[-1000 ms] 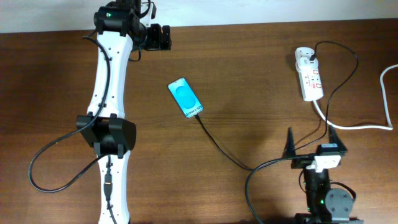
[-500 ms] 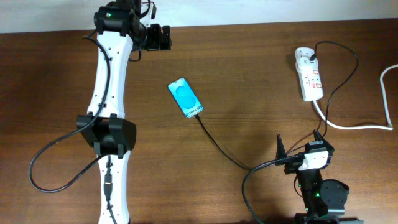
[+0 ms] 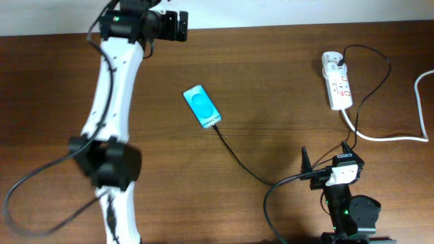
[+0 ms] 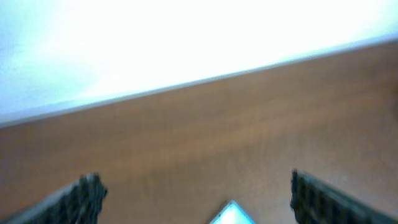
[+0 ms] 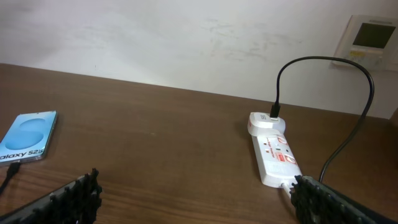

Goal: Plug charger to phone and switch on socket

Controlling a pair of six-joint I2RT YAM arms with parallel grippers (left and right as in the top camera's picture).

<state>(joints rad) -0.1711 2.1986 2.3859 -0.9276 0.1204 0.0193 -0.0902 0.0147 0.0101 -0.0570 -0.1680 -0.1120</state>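
Lying screen-up near the middle of the bench (image 3: 271, 68), the phone (image 3: 203, 107) had the charger (image 3: 241, 163) cable's tip at its lower edge. The cable's black plug sat in the socket (image 3: 338, 83) at the far right. Both pincers stood spread and empty: the left pincer (image 3: 182, 19) at the bench's far edge, the right pincer (image 3: 325, 156) near the front.

The left arm (image 3: 112, 81) stretches far forward, blurred, and the left gripper (image 3: 182, 26) has its jaws wide apart. The right arm (image 3: 349, 210) is folded close, and the right gripper (image 3: 325, 150) is spread wide and empty.
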